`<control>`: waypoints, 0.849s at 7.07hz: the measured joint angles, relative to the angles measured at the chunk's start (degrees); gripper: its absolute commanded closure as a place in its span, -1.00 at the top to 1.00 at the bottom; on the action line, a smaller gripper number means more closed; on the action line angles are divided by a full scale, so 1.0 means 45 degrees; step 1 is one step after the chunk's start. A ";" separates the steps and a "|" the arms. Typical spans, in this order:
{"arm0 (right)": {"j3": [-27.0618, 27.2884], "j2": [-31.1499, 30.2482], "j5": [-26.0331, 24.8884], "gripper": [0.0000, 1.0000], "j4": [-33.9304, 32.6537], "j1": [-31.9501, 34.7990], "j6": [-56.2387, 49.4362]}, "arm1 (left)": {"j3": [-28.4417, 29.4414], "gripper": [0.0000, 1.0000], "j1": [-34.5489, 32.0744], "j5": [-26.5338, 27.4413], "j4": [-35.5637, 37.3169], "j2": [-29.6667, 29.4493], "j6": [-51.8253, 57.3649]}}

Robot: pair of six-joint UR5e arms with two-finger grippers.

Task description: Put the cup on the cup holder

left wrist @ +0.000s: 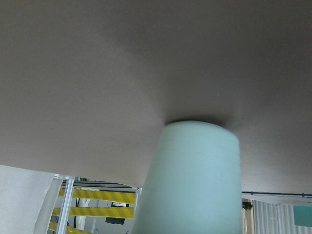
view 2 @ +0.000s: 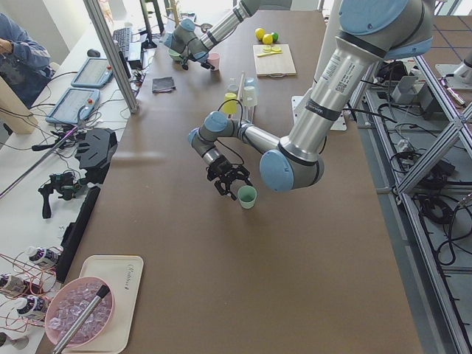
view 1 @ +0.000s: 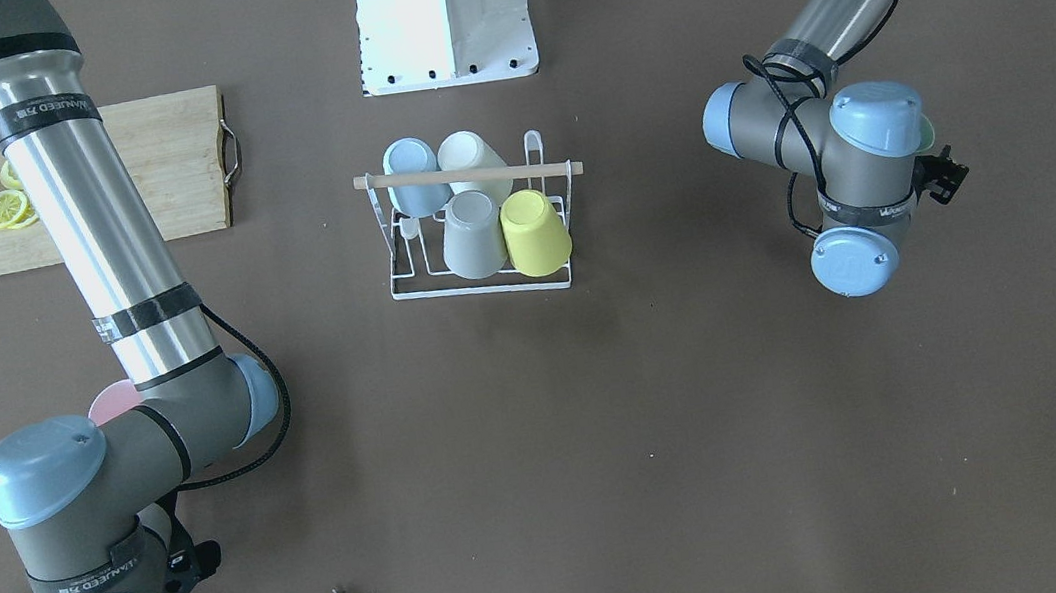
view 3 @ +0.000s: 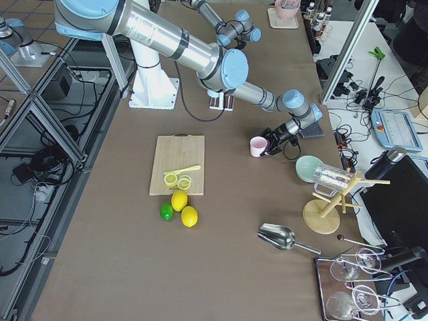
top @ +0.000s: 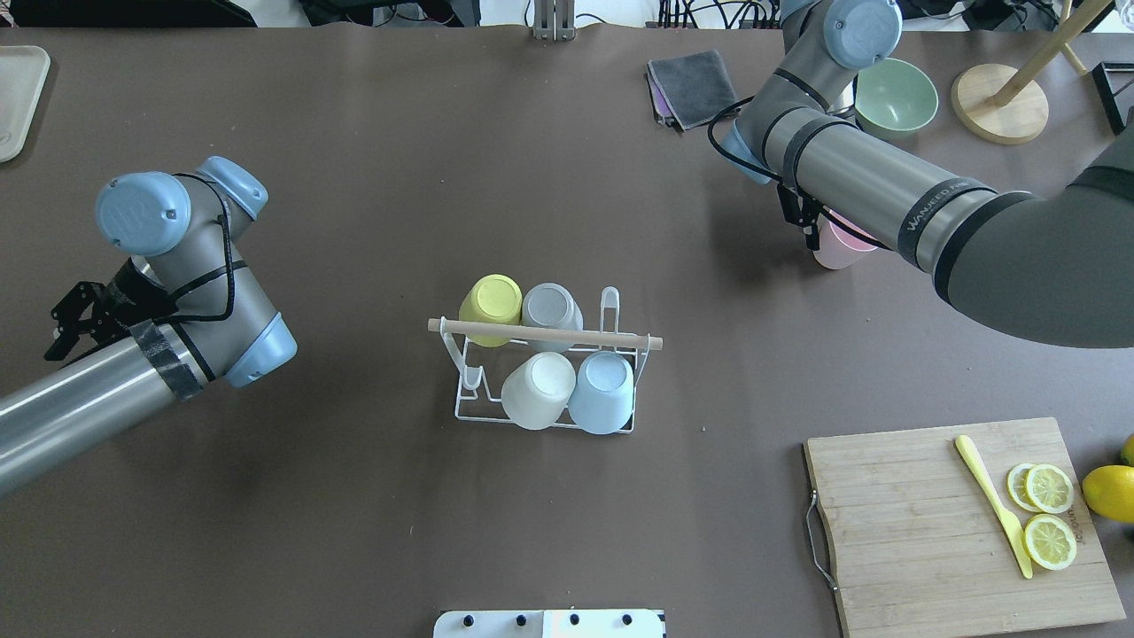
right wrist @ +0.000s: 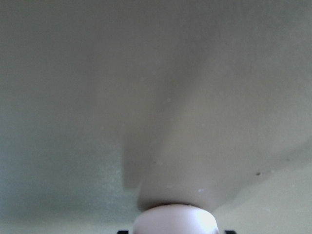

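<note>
The cup holder, a small white wire rack with a light wooden rod across its top, stands at the middle of the table. It carries four cups mouth-down on its prongs. A yellow cup and a grey cup are on the row farther from the robot. A white cup and a blue cup are on the nearer row.

A mint cup stands upright on the table out to the robot's left, well apart from the rack. It is plain and tapers to a narrower base. The left gripper sits low just beside it. It is wide open and does not have the cup yet.

A pink cup stands on the robot's right, with the right gripper close against it. That gripper is partly open, with the cup between its fingers; whether it is closing cannot be told.

A green bowl sits near that arm. At the table's left end a pink bowl on a cream tray holds pale clear chunks and a straight metal rod with a black end.
</note>
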 measured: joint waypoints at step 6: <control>0.2040 0.1490 0.0152 -1.00 -0.2041 0.1501 -0.1067 | 0.0038 0.96 0.0040 -0.0071 -0.0014 0.0198 -0.0125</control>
